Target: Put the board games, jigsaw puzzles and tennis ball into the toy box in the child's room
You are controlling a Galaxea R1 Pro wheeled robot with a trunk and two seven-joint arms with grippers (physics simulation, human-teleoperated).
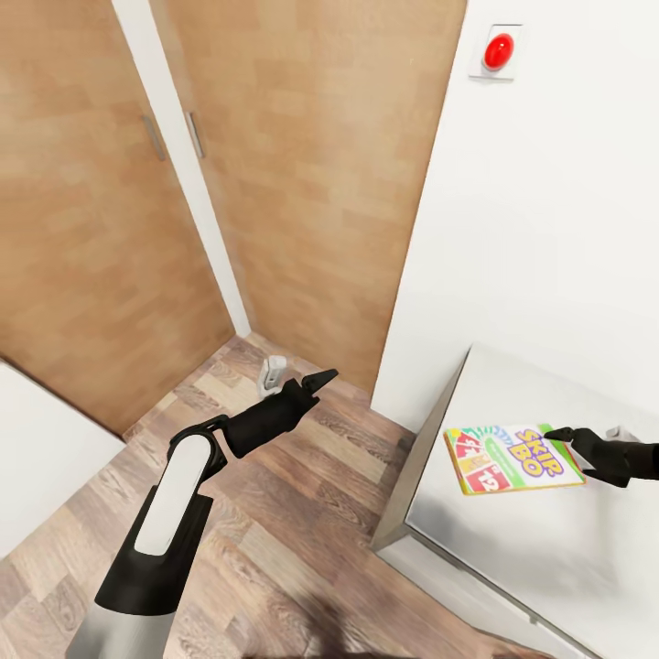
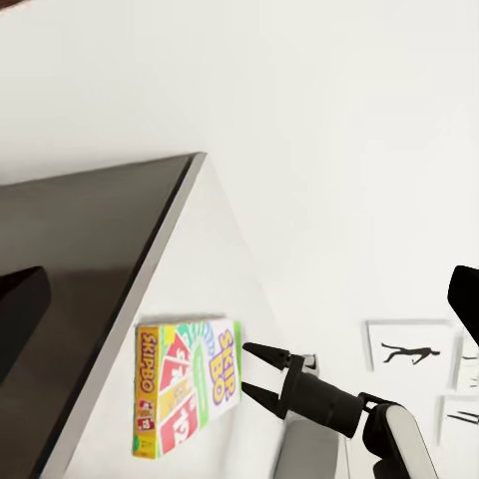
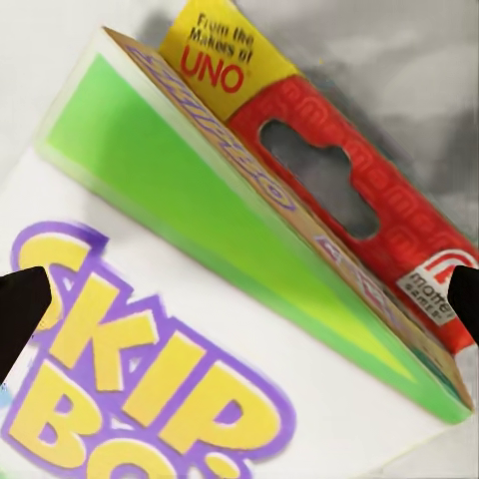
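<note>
The green-yellow-red Skip-Bo board game (image 1: 513,458) lies flat on the pale table (image 1: 513,384) near its left edge. My right gripper (image 1: 554,439) is open at the box's right end, one finger on each side of that end and not closed on it. In the left wrist view the box (image 2: 185,384) and the right gripper (image 2: 247,371) show the same gap. Up close in the right wrist view, the box (image 3: 249,299) shows its "Skip-Bo" lettering and red hang tab. My left gripper (image 1: 322,377) hangs open over the floor, holding nothing.
Light wooden wardrobe doors (image 1: 302,165) stand ahead, a white wall with a red round button (image 1: 498,50) to the right. A small white object (image 1: 272,371) sits on the wood-plank floor (image 1: 302,513) by the doors. A white surface (image 1: 37,458) lies at left.
</note>
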